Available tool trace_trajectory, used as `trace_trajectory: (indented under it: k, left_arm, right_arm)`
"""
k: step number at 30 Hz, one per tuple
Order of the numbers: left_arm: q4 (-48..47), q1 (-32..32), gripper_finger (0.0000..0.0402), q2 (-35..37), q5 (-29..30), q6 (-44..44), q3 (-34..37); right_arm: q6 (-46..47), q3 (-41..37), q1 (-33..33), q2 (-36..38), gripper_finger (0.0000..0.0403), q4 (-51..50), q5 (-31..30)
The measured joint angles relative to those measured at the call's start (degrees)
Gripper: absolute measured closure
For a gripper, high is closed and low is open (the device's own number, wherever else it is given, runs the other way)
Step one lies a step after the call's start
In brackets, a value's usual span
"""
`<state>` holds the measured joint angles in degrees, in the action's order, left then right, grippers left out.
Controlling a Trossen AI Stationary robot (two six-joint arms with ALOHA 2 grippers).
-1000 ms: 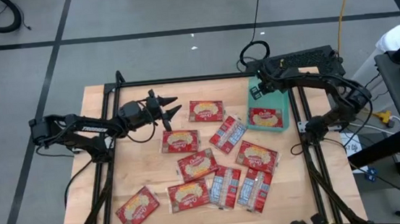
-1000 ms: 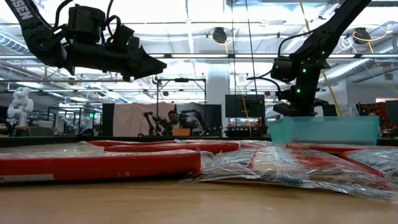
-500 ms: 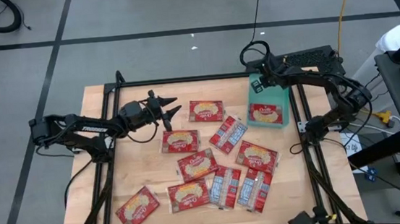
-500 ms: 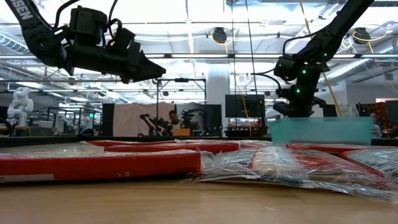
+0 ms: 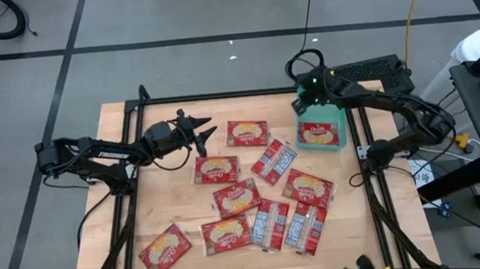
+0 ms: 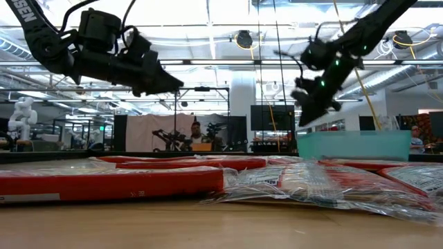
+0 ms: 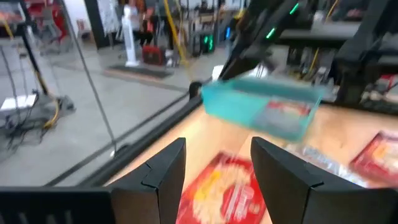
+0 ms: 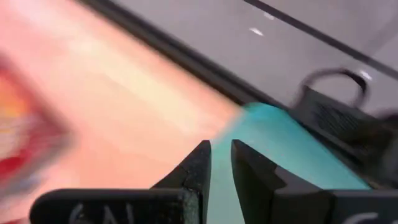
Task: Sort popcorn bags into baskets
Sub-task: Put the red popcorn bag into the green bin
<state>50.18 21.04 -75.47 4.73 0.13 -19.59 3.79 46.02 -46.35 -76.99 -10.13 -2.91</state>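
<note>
Several red popcorn bags lie flat across the middle and near part of the table, among them one [image 5: 247, 133] just ahead of my left gripper and one [image 5: 236, 197] mid-table. One more bag [image 5: 320, 133] lies flat inside the teal tray [image 5: 303, 139] at the far right. My left gripper [image 5: 203, 129] hovers open above the far left of the table, holding nothing; in its wrist view a bag [image 7: 224, 186] lies below the fingers. My right gripper [image 5: 305, 103] hangs above the tray's far left corner, its fingers a narrow gap apart and empty.
A black keyboard-like box [image 5: 374, 70] sits just beyond the tray at the far right edge. Dark frame rails [image 5: 134, 118] border the table. Bare wood [image 5: 141, 195] shows on the left side. People stand in the room behind [image 6: 195, 133].
My right gripper has moved from over the tray toward the far left of it, rising and tipping. The bag in the tray still lies fully in view.
</note>
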Motion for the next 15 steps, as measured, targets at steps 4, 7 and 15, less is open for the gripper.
trace_trajectory:
  k: [4,7,15]
  left_arm:
    - [-5.0,0.0,0.0217,0.0,0.5,-0.5,0.0]
    - [-9.6,-0.7,0.0217,0.0,1.0,0.5,0.0]
    - [-15.5,-2.7,0.0141,-4.5,4.1,-1.1,-0.9]
  right_arm:
    - [-3.4,0.0,8.4,3.3,0.0346,1.5,0.1]
    - [-6.1,0.0,14.4,4.5,0.0346,3.8,-0.1]
    - [-10.1,0.0,26.0,3.1,0.0346,11.4,0.0]
